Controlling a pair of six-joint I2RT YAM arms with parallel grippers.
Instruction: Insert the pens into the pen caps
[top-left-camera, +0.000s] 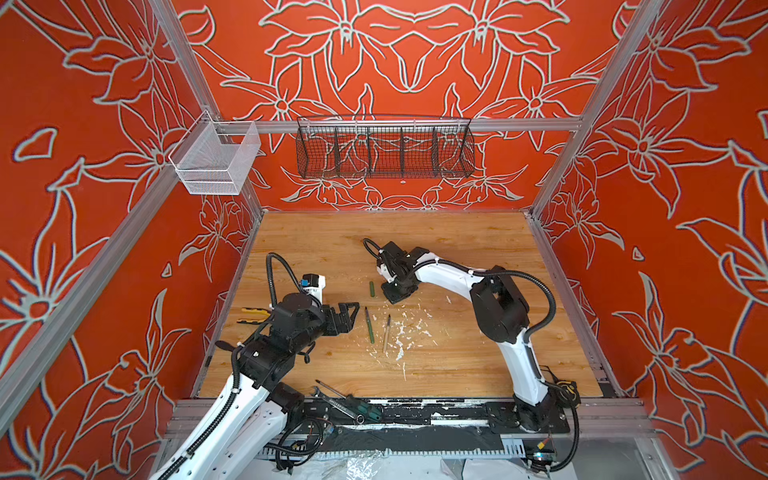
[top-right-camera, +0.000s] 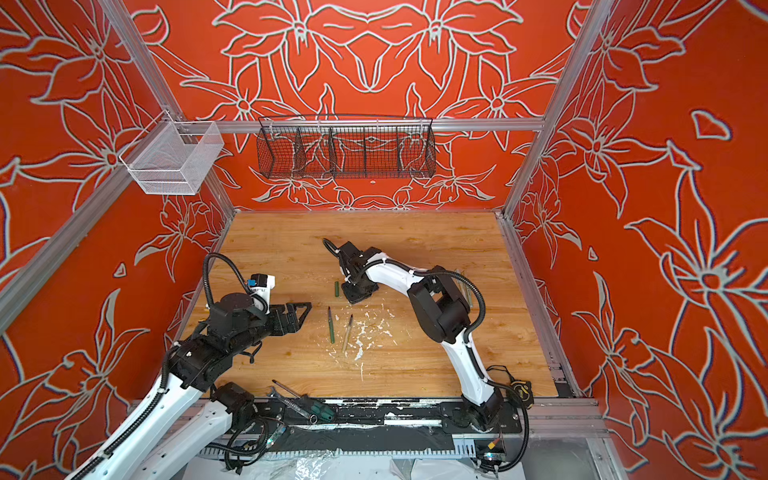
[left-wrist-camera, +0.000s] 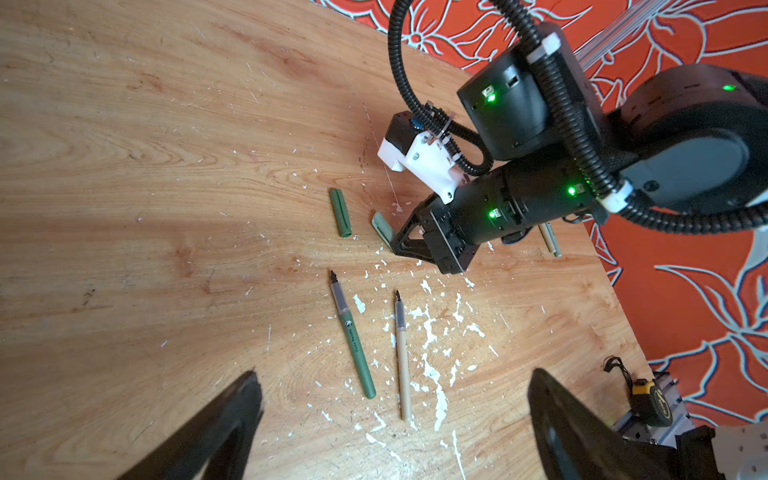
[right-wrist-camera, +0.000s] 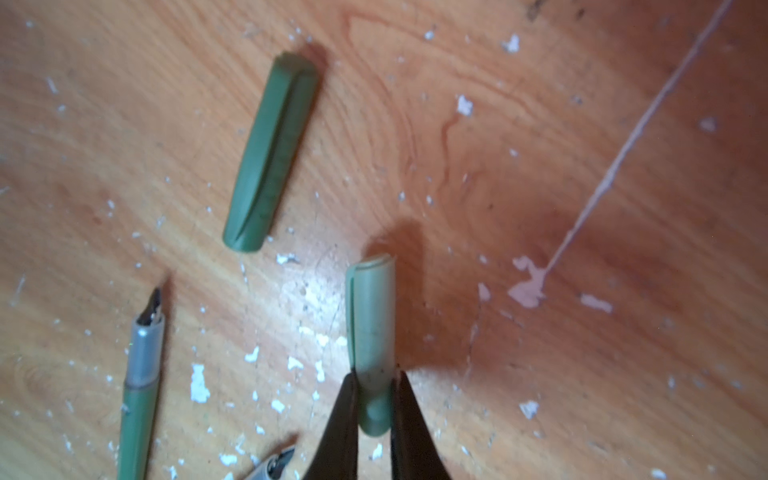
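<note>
My right gripper (right-wrist-camera: 374, 374) is shut on one end of a pale green pen cap (right-wrist-camera: 371, 316), which also shows in the left wrist view (left-wrist-camera: 382, 226). A dark green cap (top-left-camera: 372, 289) (right-wrist-camera: 272, 153) lies loose on the wooden table just left of it. Nearer the front lie a green pen (top-left-camera: 369, 325) (left-wrist-camera: 353, 336) and a beige pen (top-left-camera: 387, 333) (left-wrist-camera: 401, 357), side by side, dark tips pointing away. My left gripper (top-left-camera: 353, 311) (left-wrist-camera: 395, 382) hovers open just left of them, holding nothing. Two more pens (left-wrist-camera: 549, 239) lie beyond the right arm.
White paint flecks (top-left-camera: 401, 332) are scattered around the pens. Yellow-black pliers (top-left-camera: 253, 314) lie behind the left arm. A screwdriver (top-left-camera: 332, 390) and a wrench rest at the front edge, a tape measure (top-left-camera: 567, 388) at the front right. Wire baskets (top-left-camera: 384, 151) hang on the back rail.
</note>
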